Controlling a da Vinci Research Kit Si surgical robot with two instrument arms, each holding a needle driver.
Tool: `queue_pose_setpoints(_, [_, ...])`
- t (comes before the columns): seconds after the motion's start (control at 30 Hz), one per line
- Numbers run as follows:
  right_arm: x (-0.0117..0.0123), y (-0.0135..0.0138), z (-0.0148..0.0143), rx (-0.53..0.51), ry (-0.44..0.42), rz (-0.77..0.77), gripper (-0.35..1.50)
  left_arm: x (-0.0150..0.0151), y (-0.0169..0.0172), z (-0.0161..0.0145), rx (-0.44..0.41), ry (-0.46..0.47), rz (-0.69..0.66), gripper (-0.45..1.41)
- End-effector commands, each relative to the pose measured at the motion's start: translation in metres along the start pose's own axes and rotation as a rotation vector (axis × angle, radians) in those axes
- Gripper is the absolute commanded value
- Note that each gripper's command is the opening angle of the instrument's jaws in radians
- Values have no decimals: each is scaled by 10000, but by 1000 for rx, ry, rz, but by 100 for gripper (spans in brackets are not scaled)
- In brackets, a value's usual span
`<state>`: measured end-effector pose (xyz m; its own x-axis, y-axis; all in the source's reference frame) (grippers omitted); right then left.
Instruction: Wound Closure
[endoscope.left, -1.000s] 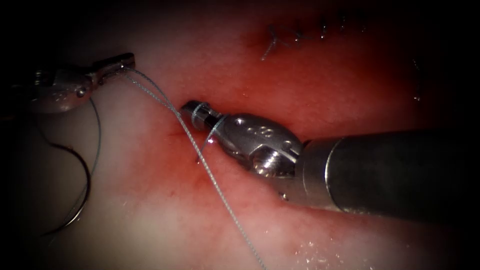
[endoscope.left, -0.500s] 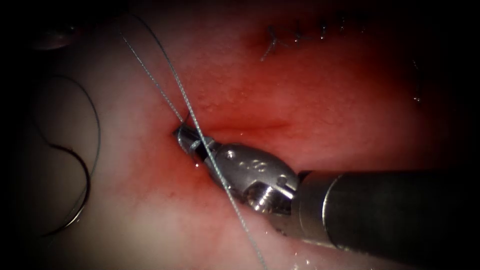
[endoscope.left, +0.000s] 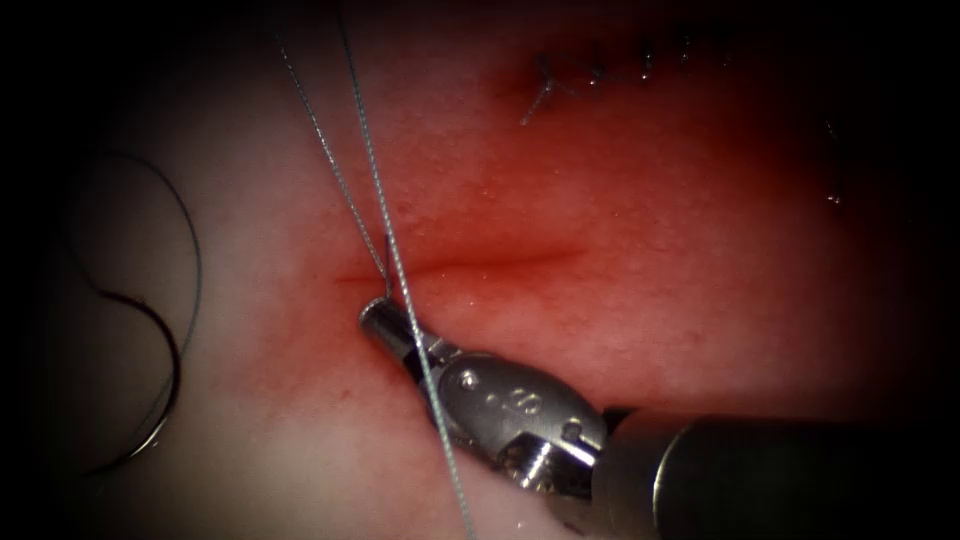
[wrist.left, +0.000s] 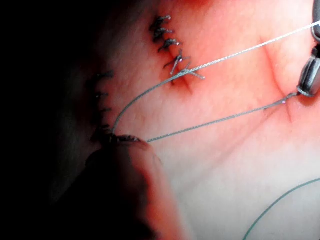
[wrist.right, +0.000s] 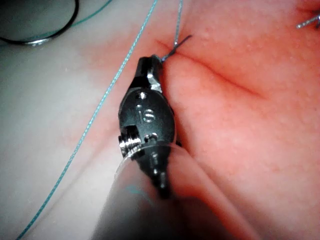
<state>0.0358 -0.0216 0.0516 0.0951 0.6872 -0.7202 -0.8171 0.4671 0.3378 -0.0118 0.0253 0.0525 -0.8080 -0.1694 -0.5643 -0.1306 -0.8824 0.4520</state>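
Nearest, right tool just below the cut's left end, fingers closed on the short thread end. Two strands rising taut up and left from there; a longer strand crossing the tool. Needle lying free on pale tissue well left of the cut, held by neither tool. Farthest, finished stitches. Left tool's fingers: cannot tell.

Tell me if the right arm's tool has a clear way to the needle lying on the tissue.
Probably yes. The needle lies free on the tissue left of the cut; only taut thread crosses the right tool, jaws shut on thread.
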Motion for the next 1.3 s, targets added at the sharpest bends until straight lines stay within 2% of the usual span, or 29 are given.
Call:
queue_pose_setpoints(0.03, [-5, -8, 5, 2, 2, -6, -35, 1, -6, 10, 20, -6, 4, -45])
queue_pose_setpoints(0.13, [-8, -9, 2, 4, 3, -8, -35, -4, -29, 14, 69, -22, 6, -45])
queue_pose_setpoints(0.33, [-6, -17, -10, 29, 12, -19, -35, -8, -43, 18, 86, -30, 3, -45])
queue_pose_setpoints(0.6, [-15, -39, -43, 56, -6, -58, -35, -11, -36, 7, 89, -38, 7, -45])
queue_pose_setpoints(0.7, [-32, -46, -53, 67, -33, -79, -35, -11, -34, -2, 85, -33, 8, -45])
queue_pose_setpoints(0.93, [-55, -44, -60, 69, -66, -107, -35, -20, -61, 5, 125, -32, -6, -45])
queue_pose_setpoints(1.1, [-69, -43, -59, 64, -95, -124, -35, -19, -55, 4, 129, -36, -2, -45])
queue_pose_setpoints(1.17, [-66, -41, -57, 63, -94, -121, -35, -15, -47, 0, 132, -18, 4, -45])
queue_pose_setpoints(1.27, [-56, -35, -53, 62, -68, -124, -35, -3, -27, -13, 128, 73, -12, -45])
queue_pose_setpoints(1.3, [-52, -31, -48, 64, -54, -135, -35, 6, -16, -22, 103, 159, -27, -45])
